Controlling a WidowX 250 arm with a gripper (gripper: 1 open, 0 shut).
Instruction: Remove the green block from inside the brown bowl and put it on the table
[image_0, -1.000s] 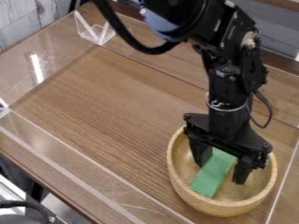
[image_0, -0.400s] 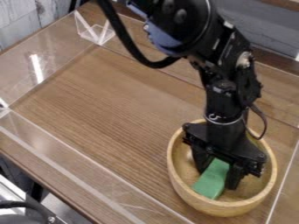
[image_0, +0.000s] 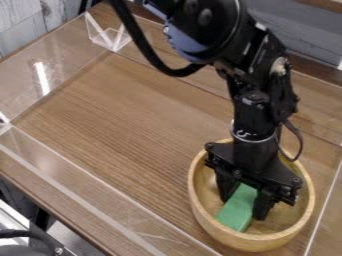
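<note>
Wood-grained table (image_0: 120, 120), brown with dark streaks, filled most of the view, hemmed by low clear walls (image_0: 80, 215). Sat at about five o'clock from the table's middle, near the front right corner: tan wooden bowl (image_0: 210, 222), round, shallow and thick-rimmed. Lay inside the bowl, on its floor: green block (image_0: 241, 210), a flat bright bar, long axis running from roughly one o'clock down to seven, lower end toward the bowl's near wall, upper end hidden between the fingers. Reached in from twelve o'clock, bent over and dropped straight down into the bowl: black arm (image_0: 247, 70). Stood inside the bowl, pointed downward, with one dark finger (image_0: 226, 190) at the block's nine o'clock side and the other at its three o'clock side: gripper (image_0: 251, 196). Clenched on the block, fingers drawn in against its two long edges. Not lifted; block appeared to rest on the bowl's floor, though exact contact beneath the fingers could not be made out. Showed at eleven o'clock, near the far edge of the table: small clear plastic piece (image_0: 107, 37), well apart from the bowl.
</note>
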